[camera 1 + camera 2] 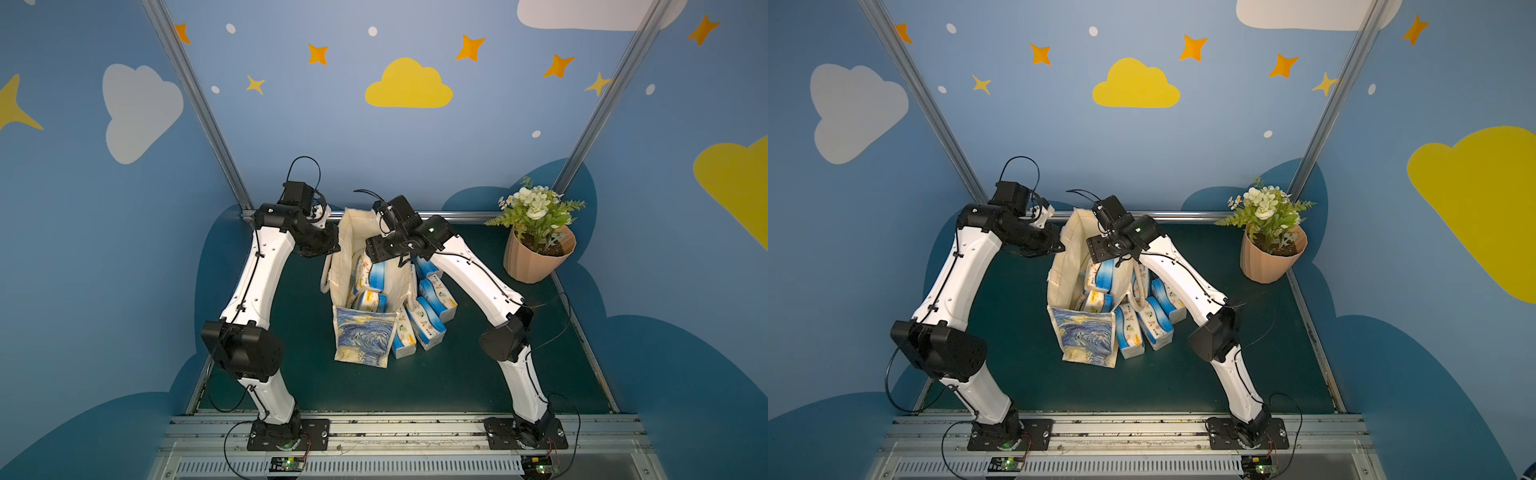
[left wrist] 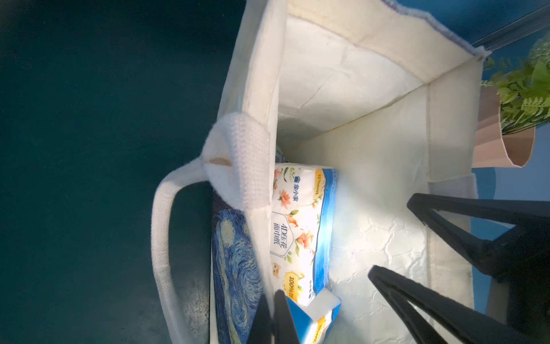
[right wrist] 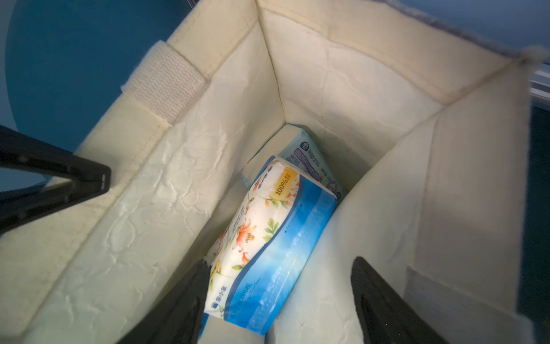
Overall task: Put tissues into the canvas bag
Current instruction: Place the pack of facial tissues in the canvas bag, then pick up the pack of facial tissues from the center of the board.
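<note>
Dark green table point(image 1: 457, 374), matte, bare over most of the lower and left frame in both top views. A metal rail edges it at the back and right.

Canvas bag point(image 1: 363, 336) stands upright on the table at frame centre, printed front facing the lower edge and mouth open upward; the same bag point(image 1: 1088, 336) sits centre-left.

Tissue packs point(image 1: 426, 328) lie on the table touching the bag's right side. At least four are bunched together, running from lower centre up toward the middle, and the upper ones are partly hidden by an arm.

Ribbed peach flowerpot point(image 1: 536, 262) with white flowers sits at the table's upper right corner, upright and well apart from the bag.
</note>
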Tool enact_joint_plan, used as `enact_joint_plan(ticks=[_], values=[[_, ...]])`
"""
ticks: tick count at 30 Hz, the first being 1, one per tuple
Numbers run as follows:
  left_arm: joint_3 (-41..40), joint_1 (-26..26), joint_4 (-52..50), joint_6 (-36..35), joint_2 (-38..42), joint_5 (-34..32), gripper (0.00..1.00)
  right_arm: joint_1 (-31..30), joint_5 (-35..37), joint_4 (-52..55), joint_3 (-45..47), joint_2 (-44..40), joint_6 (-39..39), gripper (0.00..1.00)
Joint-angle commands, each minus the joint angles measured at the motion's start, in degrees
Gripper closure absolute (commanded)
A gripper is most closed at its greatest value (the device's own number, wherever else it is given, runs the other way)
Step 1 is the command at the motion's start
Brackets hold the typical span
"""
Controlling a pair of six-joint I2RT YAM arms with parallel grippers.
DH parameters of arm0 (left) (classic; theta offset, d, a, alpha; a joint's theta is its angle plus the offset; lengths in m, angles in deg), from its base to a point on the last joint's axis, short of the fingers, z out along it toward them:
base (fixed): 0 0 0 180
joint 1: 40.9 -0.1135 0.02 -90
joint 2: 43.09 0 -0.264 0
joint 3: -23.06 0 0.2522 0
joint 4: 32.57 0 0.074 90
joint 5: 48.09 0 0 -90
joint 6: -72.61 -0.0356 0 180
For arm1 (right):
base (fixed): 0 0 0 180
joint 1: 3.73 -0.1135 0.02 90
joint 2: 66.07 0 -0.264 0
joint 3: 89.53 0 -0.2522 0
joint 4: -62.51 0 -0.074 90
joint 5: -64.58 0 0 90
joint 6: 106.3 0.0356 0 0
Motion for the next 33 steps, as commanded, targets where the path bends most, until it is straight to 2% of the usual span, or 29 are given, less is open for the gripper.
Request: enact_joint_plan(ticks=[1,10,15,18,23,27,33], values=[[1.0,-0.2,0.1,-0.9,0.3,-1.8,0.96,1.2,4.0,-2.3,4.4,-8.8,-1.6,0.24],[1.3,-1.2,-1.1,-1.4,0.5,-3.4,0.96,5.5,11.4,-7.8,32.3,-32.4,-5.3,0.22],[1.4,-1.3,-1.1,-1.1,0.3,-3.8,0.96,6.6,5.7,-6.7,48.6,-40.6,-7.6,0.19],[2.2,-1.4,-1.2,-0.9,0.3,-3.6,0.96,5.9,0.0,-5.6,57.4,-42.5,-8.2,0.17],[2.3,-1.4,-1.5,-0.3,0.3,-3.7,0.96,4.8,-3.5,-7.7,68.3,-43.7,-3.8,0.14],[2.2,-1.2,-1.3,0.2,0.2,-3.2,0.96,4.2,-4.8,-10.2,70.8,-41.9,-2.5,0.13],[2.3,-0.9,-1.1,0.6,0.2,-3.0,0.96,3.6,-9.9,-10.0,68.9,-35.3,-3.2,0.13]])
